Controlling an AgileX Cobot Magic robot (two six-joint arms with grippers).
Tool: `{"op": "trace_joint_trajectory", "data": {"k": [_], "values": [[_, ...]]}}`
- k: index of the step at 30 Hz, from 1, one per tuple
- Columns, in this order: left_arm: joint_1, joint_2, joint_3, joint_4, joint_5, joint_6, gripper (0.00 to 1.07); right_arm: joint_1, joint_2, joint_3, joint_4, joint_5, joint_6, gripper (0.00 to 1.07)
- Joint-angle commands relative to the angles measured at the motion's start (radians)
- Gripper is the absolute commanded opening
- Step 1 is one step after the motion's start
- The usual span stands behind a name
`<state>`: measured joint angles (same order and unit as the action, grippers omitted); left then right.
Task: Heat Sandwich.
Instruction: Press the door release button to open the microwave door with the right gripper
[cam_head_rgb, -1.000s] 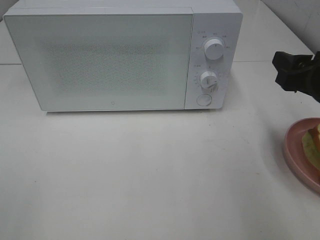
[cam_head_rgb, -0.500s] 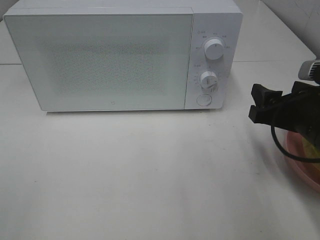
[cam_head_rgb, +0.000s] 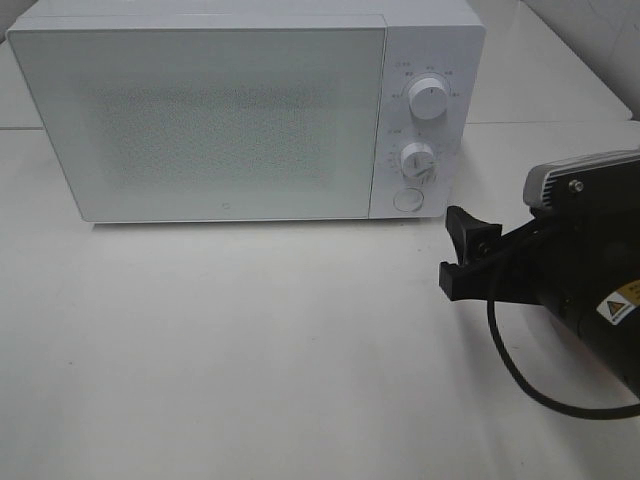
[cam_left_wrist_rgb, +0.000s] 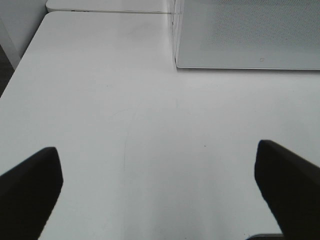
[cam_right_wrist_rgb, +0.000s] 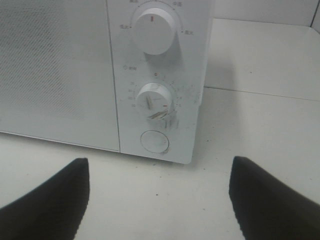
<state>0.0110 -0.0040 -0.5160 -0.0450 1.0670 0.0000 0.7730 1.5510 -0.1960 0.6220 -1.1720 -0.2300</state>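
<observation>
Your black two-fingered right pincer (cam_head_rgb: 452, 250) hangs released and empty, jaws spread, low over the glossy white table (cam_head_rgb: 250, 350) and near the front right corner of the boxy white microwave oven (cam_head_rgb: 440, 40). A second ago it sat far out at the right edge. It has since swept inward, and its arm now covers the spot where the pink plate with the sandwich lay. You cannot see the sandwich in any current view, so treat it as probably untouched beneath that arm. Your black left pincer (cam_left_wrist_rgb: 160, 200) is also spread wide and holds nothing, over bare table short of the oven's other front corner. Beyond the right jaws, the wrist view lines up on the round white push button (cam_right_wrist_rgb: 155, 141), with the lower white timer dial (cam_right_wrist_rgb: 154, 100) and the upper white dial (cam_right_wrist_rgb: 152, 31) above it. The frosted white door (cam_head_rgb: 200, 120) is shut, as before. Read this approach as heading for the door release, with the door opened first and the food moved after.
</observation>
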Motion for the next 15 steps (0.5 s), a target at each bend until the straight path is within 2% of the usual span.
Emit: {"op": "trace_joint_trajectory", "data": {"k": [1, 9, 15], "values": [[-0.005, -0.026, 0.000, -0.001, -0.001, 0.000, 1.00, 0.039, -0.001, 0.001, 0.041, -0.017, -0.007, 0.75], [-0.005, -0.026, 0.000, -0.001, -0.001, 0.000, 1.00, 0.103, -0.001, 0.001, 0.127, -0.009, -0.007, 0.75], [-0.005, -0.026, 0.000, -0.001, -0.001, 0.000, 1.00, 0.104, -0.001, 0.001, 0.127, -0.003, 0.003, 0.75]]}}
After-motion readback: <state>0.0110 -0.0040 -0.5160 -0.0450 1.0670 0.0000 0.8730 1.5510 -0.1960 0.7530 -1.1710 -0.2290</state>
